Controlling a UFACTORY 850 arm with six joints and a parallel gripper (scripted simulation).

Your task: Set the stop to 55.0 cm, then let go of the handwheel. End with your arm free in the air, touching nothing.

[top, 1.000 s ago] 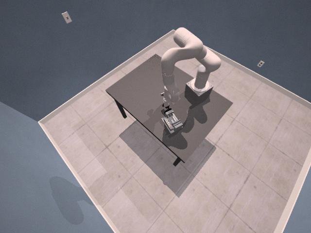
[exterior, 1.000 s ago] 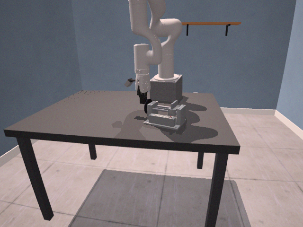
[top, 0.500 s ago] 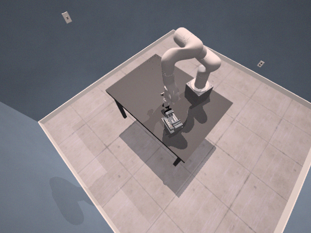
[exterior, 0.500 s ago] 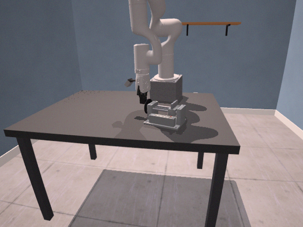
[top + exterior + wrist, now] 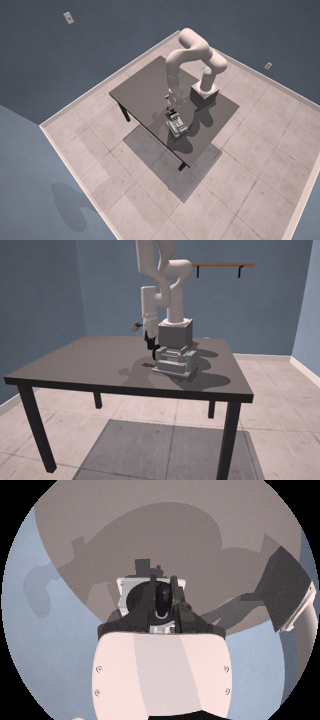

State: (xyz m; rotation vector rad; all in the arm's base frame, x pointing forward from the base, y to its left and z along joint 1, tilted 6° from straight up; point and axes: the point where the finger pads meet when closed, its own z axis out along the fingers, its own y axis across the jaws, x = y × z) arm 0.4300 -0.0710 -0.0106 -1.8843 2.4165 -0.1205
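A small grey stop fixture (image 5: 175,363) with rails and a scale strip stands on the dark table; it also shows in the overhead view (image 5: 176,124). A black handwheel (image 5: 154,351) sits at its left end, toward the arm. My gripper (image 5: 150,345) comes down from above and is shut on the handwheel. In the wrist view the dark fingers close around the black handwheel (image 5: 160,596), with the light fixture body behind it. The stop's position on the scale is too small to read.
The arm's grey pedestal (image 5: 175,333) stands on the table right behind the fixture. An orange wall shelf (image 5: 222,265) hangs at the back right. The table's front edge (image 5: 129,389) is well clear of the fixture.
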